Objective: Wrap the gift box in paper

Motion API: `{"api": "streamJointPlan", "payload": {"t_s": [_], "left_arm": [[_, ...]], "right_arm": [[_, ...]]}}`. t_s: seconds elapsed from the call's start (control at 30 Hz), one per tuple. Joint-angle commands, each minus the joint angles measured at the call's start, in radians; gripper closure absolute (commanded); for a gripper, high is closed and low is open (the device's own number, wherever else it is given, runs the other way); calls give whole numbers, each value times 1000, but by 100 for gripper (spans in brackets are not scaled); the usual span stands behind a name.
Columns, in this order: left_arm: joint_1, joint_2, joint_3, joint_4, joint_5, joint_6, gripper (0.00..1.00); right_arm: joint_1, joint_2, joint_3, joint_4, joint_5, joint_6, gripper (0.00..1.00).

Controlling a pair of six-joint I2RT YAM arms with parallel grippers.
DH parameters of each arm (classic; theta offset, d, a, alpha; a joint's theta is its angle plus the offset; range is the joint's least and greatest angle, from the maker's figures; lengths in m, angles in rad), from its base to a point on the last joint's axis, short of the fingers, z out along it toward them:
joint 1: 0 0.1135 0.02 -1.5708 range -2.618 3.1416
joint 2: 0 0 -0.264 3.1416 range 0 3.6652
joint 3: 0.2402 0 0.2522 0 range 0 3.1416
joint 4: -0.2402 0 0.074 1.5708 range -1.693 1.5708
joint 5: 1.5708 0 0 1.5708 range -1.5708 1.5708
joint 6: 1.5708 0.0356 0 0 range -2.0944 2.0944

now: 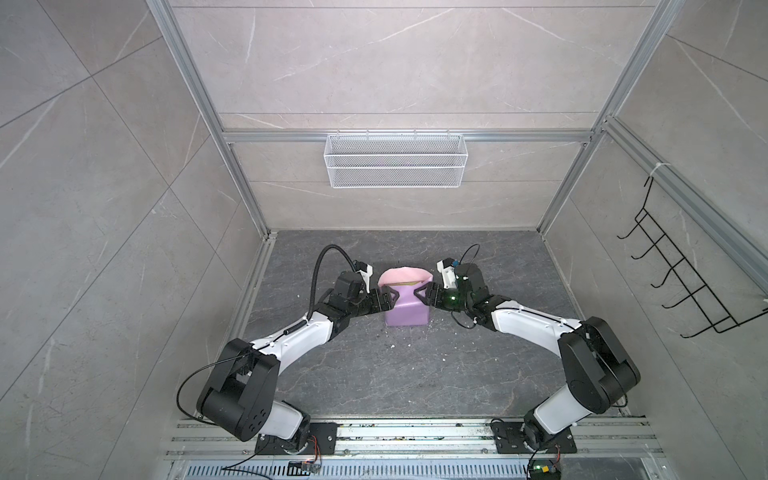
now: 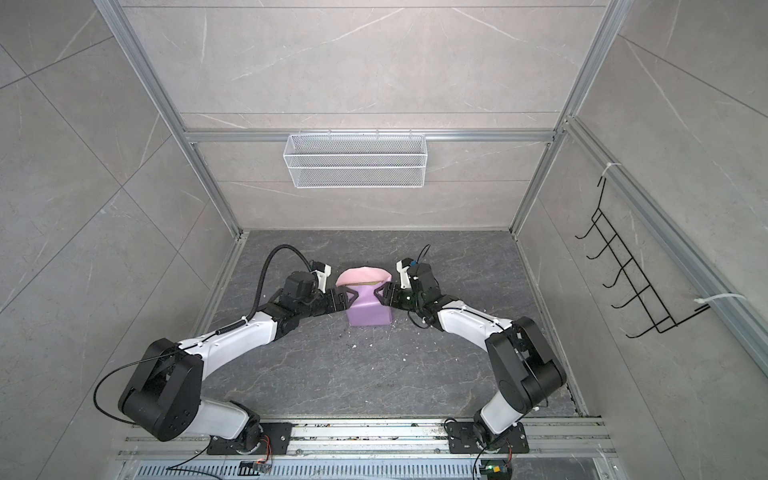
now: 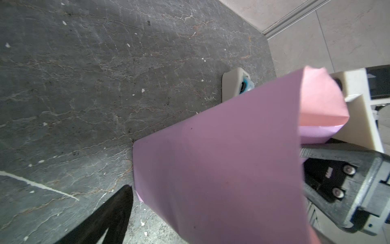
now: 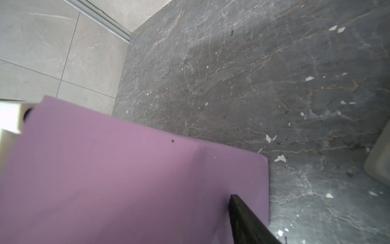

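Pale grey tiled walls in an aluminium frame close round a dark, veined worktop (image 1: 374,374), with a white mesh basket (image 1: 395,160) on the back wall and a black wire hook rack (image 1: 681,274) on the right one. Small white scraps (image 1: 405,344) lie scattered on the worktop.

In both top views we see the paper (image 1: 405,311) folded up around the gift box (image 1: 409,283), towards the far middle of the worktop. Its lilac face is turned outward and its pink face shows at the open far end. Only an olive sliver of the box shows there.

The left gripper (image 1: 392,300) and the right gripper (image 1: 419,296) meet the bundle from opposite sides, and the paper narrows between them. Each wrist view shows one black finger (image 3: 118,211) (image 4: 242,213) beside or against the lilac sheet, with the other hidden. We cannot tell whether either gripper is apart or clamped.
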Motion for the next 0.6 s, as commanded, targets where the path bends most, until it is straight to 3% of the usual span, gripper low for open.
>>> {"api": "streamJointPlan", "payload": {"t_s": [0.0, 0.37, 0.57], "left_arm": [[1, 3, 35, -26, -55, 59, 8], [3, 76, 88, -21, -76, 72, 12], [3, 83, 102, -21, -129, 86, 14]], "right_arm": [[4, 0, 31, -71, 34, -46, 34], [17, -24, 29, -33, 4, -83, 23], [19, -1, 62, -139, 164, -149, 25]]}}
